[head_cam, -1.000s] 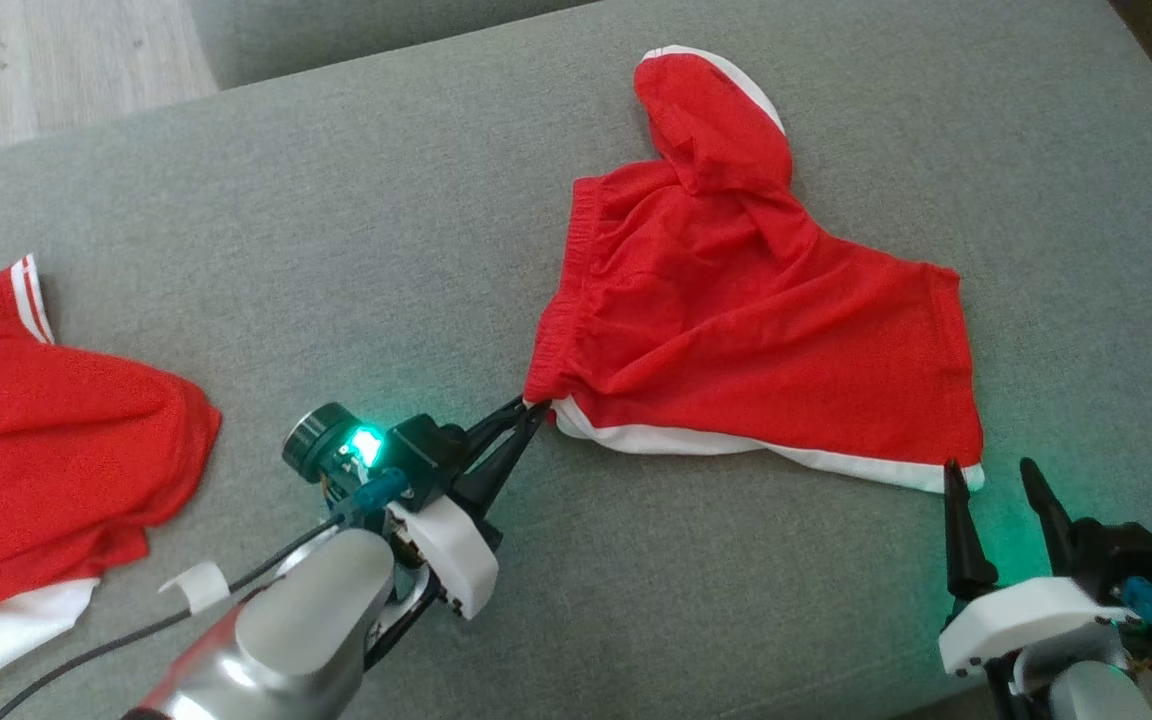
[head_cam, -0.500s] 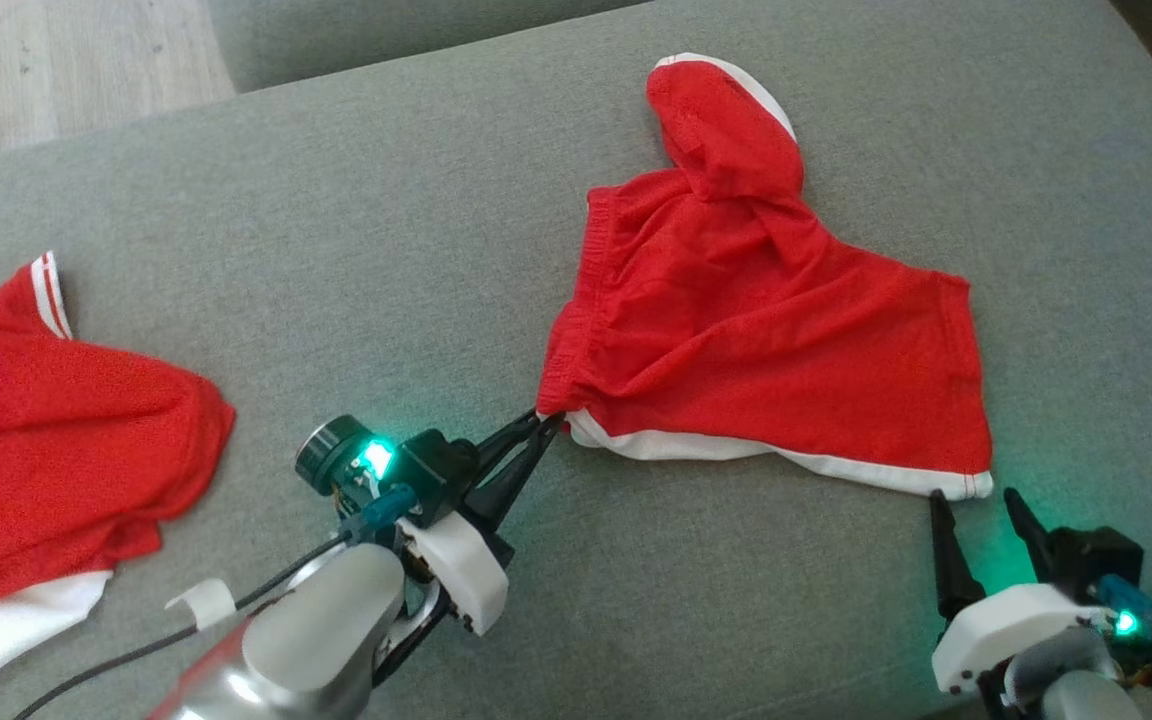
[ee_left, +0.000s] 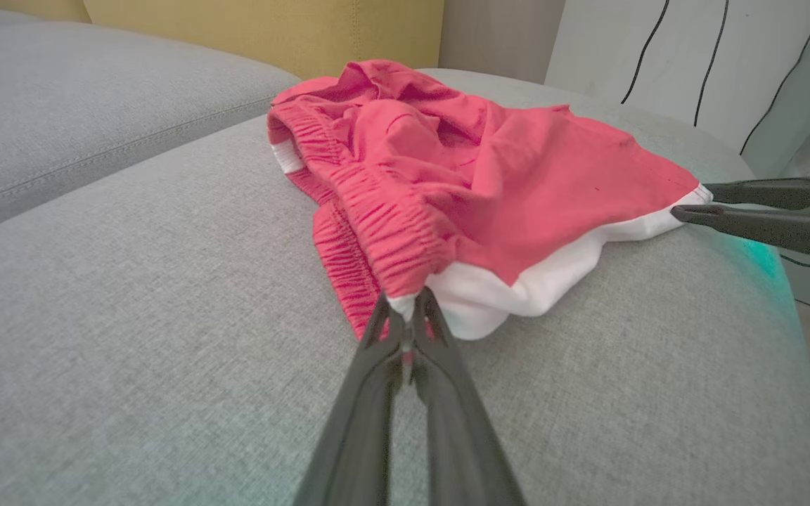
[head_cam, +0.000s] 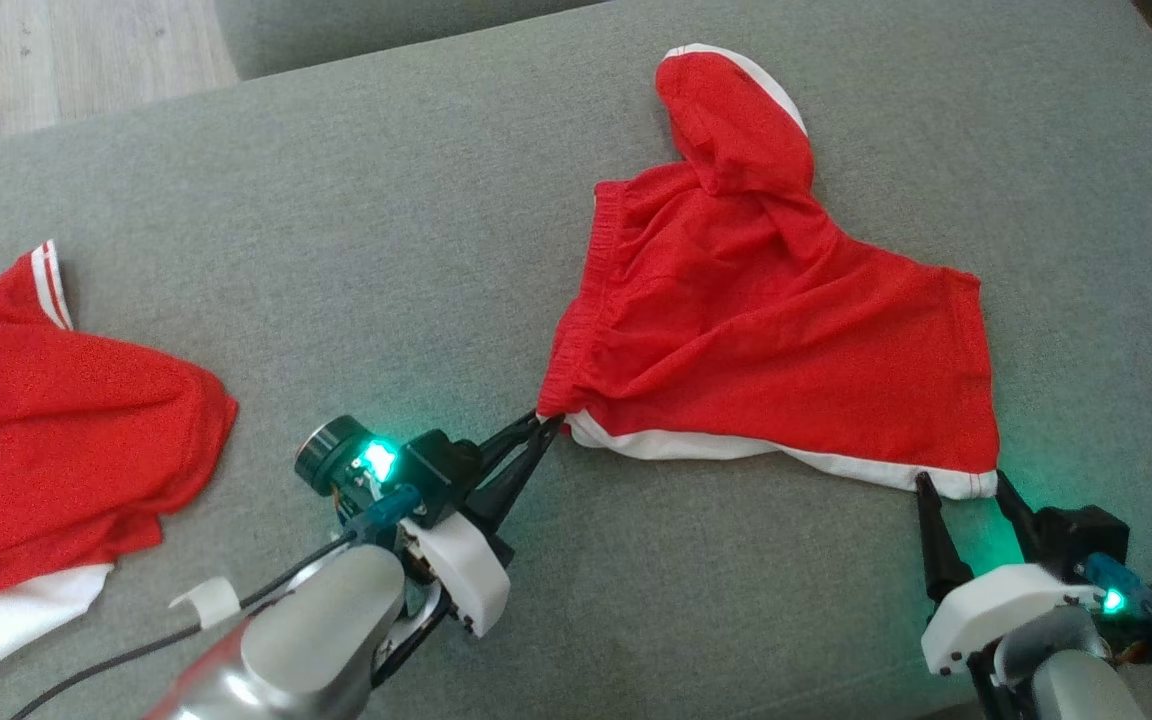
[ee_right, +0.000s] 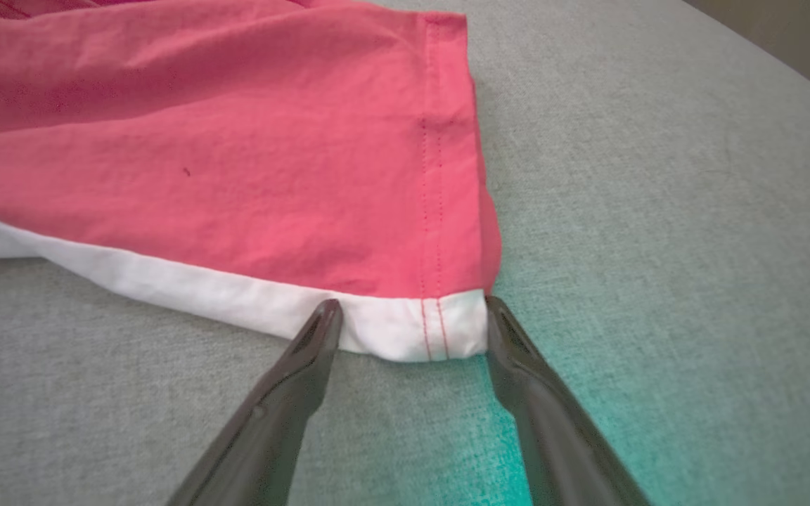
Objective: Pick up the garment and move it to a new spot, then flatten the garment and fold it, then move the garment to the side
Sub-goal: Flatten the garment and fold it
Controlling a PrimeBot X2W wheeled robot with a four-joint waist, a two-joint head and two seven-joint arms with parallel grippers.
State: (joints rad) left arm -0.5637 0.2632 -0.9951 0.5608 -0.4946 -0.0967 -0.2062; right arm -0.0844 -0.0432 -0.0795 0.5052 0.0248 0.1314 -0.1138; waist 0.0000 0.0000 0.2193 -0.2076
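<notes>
A pair of red shorts with white trim, the garment (head_cam: 766, 320) (ee_left: 447, 169) (ee_right: 236, 154), lies crumpled on the grey couch cushion (head_cam: 386, 250). My left gripper (head_cam: 548, 422) (ee_left: 405, 309) is shut on the near corner of its elastic waistband. My right gripper (head_cam: 961, 485) (ee_right: 408, 313) stands open, its two fingertips straddling the white hem corner at the garment's right end; nothing is pinched. In the left wrist view the right gripper's fingers (ee_left: 749, 218) reach the hem from the right. One leg of the shorts is folded up toward the back of the couch.
A second red and white garment (head_cam: 46, 440) lies bunched at the cushion's left end. Wooden floor (head_cam: 56, 50) shows beyond the far left edge. A yellow cushion (ee_left: 257, 28) and wall cables (ee_left: 714, 56) stand behind the couch in the left wrist view.
My right gripper, open throughout, has advanced until its tips straddle the white hem corner. The left gripper keeps its hold on the waistband. The head camera shifted slightly.
</notes>
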